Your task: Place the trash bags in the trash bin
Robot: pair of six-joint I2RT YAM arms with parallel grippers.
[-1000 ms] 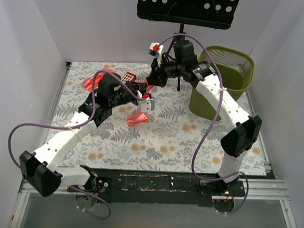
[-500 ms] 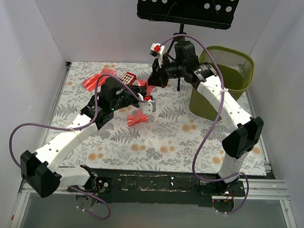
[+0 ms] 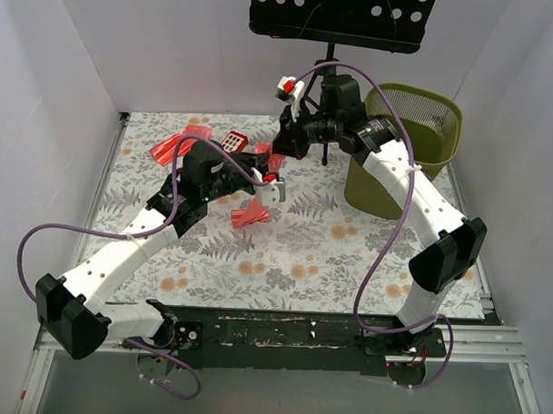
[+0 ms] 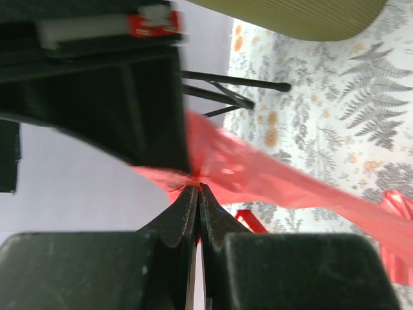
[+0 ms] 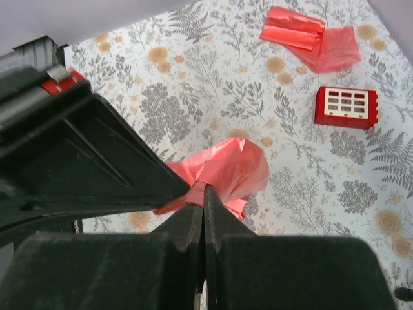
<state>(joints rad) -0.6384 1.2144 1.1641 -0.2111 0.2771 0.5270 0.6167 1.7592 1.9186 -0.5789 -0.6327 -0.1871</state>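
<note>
this is a robotics lab test cell. plain white panel walls (image 3: 82, 55) box in a small table on three sides, and a fern-and-flower printed cloth (image 3: 293, 253) covers the top like a staged backdrop. a left arm (image 3: 120, 256) and a right arm (image 3: 422, 203), both white and black, are bolted to a black base plate (image 3: 281, 332) at the near edge and trail purple cables (image 3: 25, 244). a black perforated panel (image 3: 342, 14) on a stand rises at the back. an olive trash bin (image 3: 434, 122) and red trash bags (image 3: 174, 147) serve as props.

Reaches toward 12 o'clock with the left gripper (image 4: 197, 187) from 7 and the right gripper (image 5: 204, 188) from 5, tips nearly touching, both pinched on trash bag (image 4: 277, 177).
</note>
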